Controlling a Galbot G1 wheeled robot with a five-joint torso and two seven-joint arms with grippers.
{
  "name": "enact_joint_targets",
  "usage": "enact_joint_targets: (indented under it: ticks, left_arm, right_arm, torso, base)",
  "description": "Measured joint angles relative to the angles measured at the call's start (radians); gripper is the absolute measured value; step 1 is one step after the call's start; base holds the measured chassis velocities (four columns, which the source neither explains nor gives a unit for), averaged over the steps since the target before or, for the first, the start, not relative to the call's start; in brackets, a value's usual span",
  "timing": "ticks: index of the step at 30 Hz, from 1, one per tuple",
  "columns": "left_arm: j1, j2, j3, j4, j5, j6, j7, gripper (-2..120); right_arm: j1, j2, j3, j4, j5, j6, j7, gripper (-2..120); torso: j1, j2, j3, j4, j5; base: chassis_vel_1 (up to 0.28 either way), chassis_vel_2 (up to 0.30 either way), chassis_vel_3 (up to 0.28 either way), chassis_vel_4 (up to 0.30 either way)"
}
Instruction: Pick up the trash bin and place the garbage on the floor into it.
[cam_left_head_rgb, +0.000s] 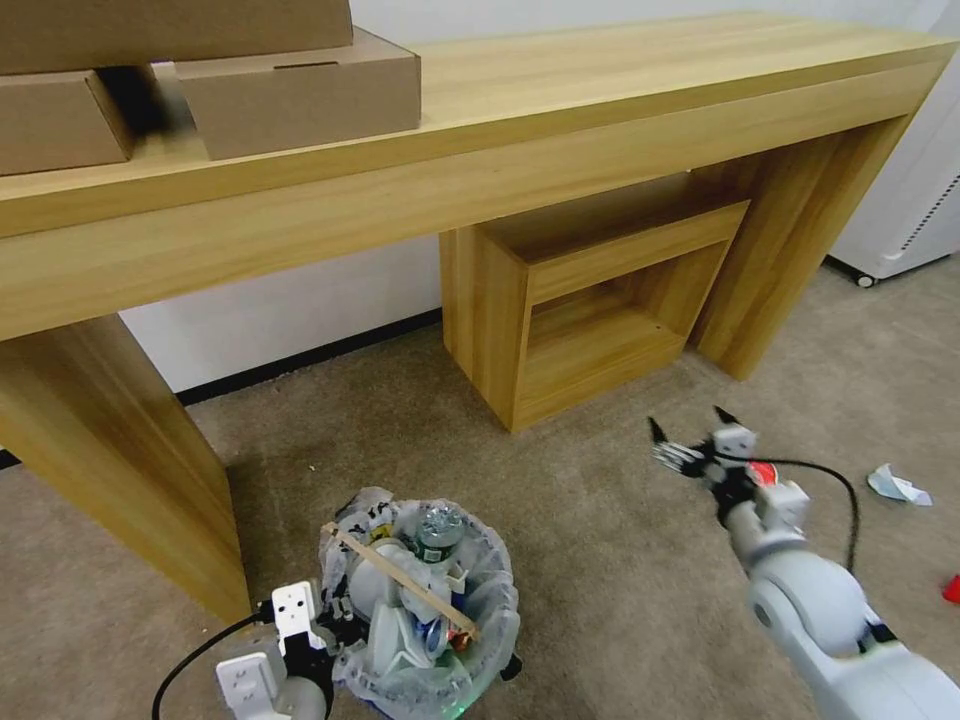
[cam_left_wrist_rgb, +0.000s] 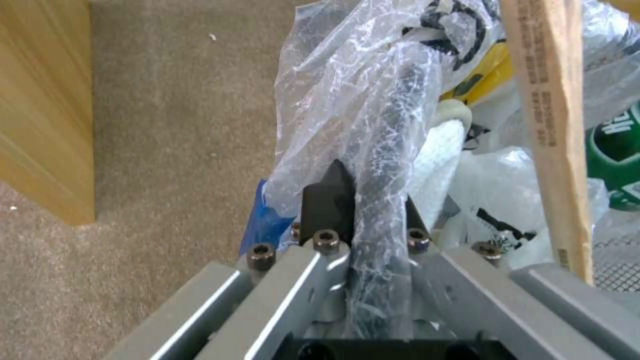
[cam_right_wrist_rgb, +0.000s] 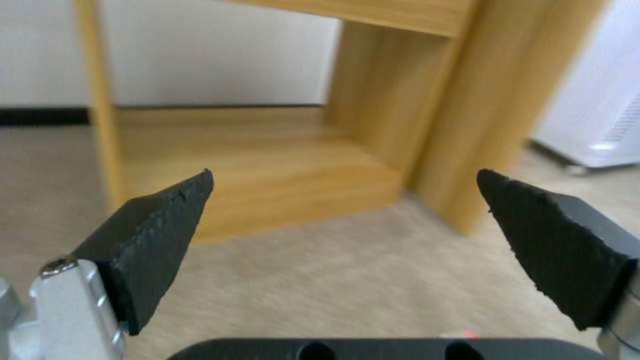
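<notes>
Trash bin (cam_left_head_rgb: 420, 610) sits near-left on the beige floor (cam_left_head_rgb: 600, 560), just right of the wooden table (cam_left_head_rgb: 520, 130) leg, w/ its crinkly white liner bag bunched over the rim. It's packed w/ garbage: a thin wooden stick (cam_left_head_rgb: 405, 582) lying diagonally across the top, a green-labelled bottle (cam_left_head_rgb: 437, 528) toward the far side, white slippers and wrappers under them. Left gripper (cam_left_head_rgb: 335, 618) is at the bin's near-left edge, fingers (cam_left_wrist_rgb: 328, 200) clamped on the dark rim thru the plastic; the left wrist view shows one finger outside and one inside the rim, bag film wrapped around the rim betw. them, stick and green label just beyond. Right gripper (cam_left_head_rgb: 688, 432) hangs above bare carpet to the right of the bin, well apart from it, pointing toward the small wooden shelf unit (cam_left_head_rgb: 590, 300) under the table; its black fingertips (cam_right_wrist_rgb: 160, 225) stand wide apart w/ nothing betw. them. A crumpled white-and-blue wrapper (cam_left_head_rgb: 898, 485) lies on the carpet far right, and a red scrap (cam_left_head_rgb: 951, 588) shows at the right edge nearer the robot. Cardboard boxes (cam_left_head_rgb: 300, 90) are stacked on the table's left end; a white appliance (cam_left_head_rgb: 910, 200) stands far right.
</notes>
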Motion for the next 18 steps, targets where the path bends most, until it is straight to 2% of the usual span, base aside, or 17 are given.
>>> enact_joint_targets:
  ticks: [2,4,5,6,9,10,13,18]
  left_arm:
    - [-0.001,0.005,0.004,0.0,0.0,-0.001,0.001,0]
    - [-0.002,0.01,0.013,0.002,0.004,-0.003,0.004,0]
    - [0.0,0.012,0.021,0.005,0.013,-0.005,0.01,0]
    - [0.0,0.012,0.021,0.005,0.013,-0.005,0.01,0]
    - [0.0,0.013,0.034,0.008,0.021,-0.005,0.013,0]
    - [0.0,0.013,0.034,0.008,0.021,-0.005,0.013,0]
    - [0.003,0.016,0.047,0.01,0.033,-0.008,0.019,0]
    - [0.006,0.021,0.052,0.01,0.038,-0.011,0.023,0]
  right_arm:
    - [-0.024,0.017,0.024,0.003,-0.038,0.006,0.006,100]
    - [-0.065,0.065,0.071,0.01,-0.111,0.006,0.035,100]
    - [-0.09,0.112,0.106,0.014,-0.165,-0.008,0.074,100]
    - [-0.09,0.112,0.106,0.014,-0.165,-0.008,0.074,100]
    - [-0.134,0.209,0.158,0.026,-0.234,-0.041,0.154,100]
    - [-0.134,0.209,0.158,0.026,-0.234,-0.041,0.154,100]
    - [-0.175,0.28,0.204,0.037,-0.242,-0.102,0.26,100]
    - [-0.191,0.317,0.241,0.011,-0.259,-0.106,0.311,100]
  torso:
    - [0.0,0.0,0.0,-0.0001,0.0001]
    - [0.0,0.0,0.0,-0.0002,0.0]
    - [0.0,0.0,0.0,-0.0003,-0.0002]
    - [0.0,0.0,0.0,-0.0003,-0.0002]
    - [0.0,0.0,0.0,-0.0001,0.0001]
    - [0.0,0.0,0.0,-0.0001,0.0001]
    - [0.0,0.0,0.0,-0.0002,0.0]
    - [0.0,0.0,0.0,-0.0001,0.0002]
  base:
    - [0.0,0.0,0.0,0.0]
    - [0.0,0.0,0.0,0.0]
    - [0.0,0.0,0.0,0.0]
    - [0.0,0.0,0.0,0.0]
    - [0.0,0.0,0.0,0.0]
    - [0.0,0.0,0.0,0.0]
    - [0.0,0.0,0.0,0.0]
    - [0.0,0.0,0.0,0.0]
